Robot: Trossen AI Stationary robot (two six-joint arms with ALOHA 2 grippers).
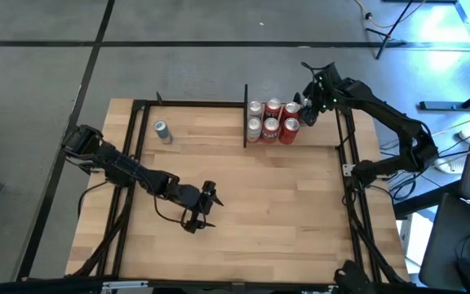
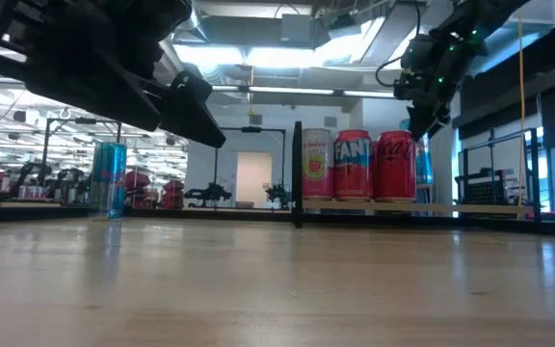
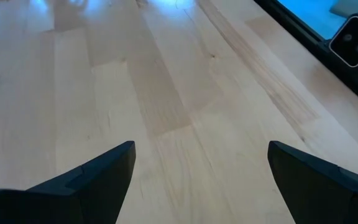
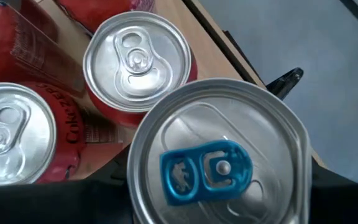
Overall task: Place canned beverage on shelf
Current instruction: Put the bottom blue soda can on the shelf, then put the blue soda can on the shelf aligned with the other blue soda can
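**Blue-tabbed can held at the middle of the shelf's back edge**

On the shelf [image 1: 261, 144], right of the black divider plate [image 1: 245, 116], the high view shows six cans standing free in two rows, plus a seventh under the right gripper [image 1: 307, 112] at the back. The low view reads only the front row: a pale can with a strawberry picture [image 2: 317, 165], its writing too small to read, a pink can lettered "FAN" [image 2: 353, 165], and a red Coca-Cola can [image 2: 394, 165].

The right wrist view adds what the others cannot: the held can [image 4: 219, 163] has a silver lid with a blue pull tab, and two red cans sit beside it, one lettered "Coke Zero" [image 4: 17, 134]. The jaws stand partly open, clasping this can at its sides.

One more can, blue and silver [image 1: 162, 131], stands alone on the table's [image 1: 284, 212] left half, well apart from the shelf.

The left gripper [image 1: 201, 208] hovers over bare wood, jaws wide and holding nothing.
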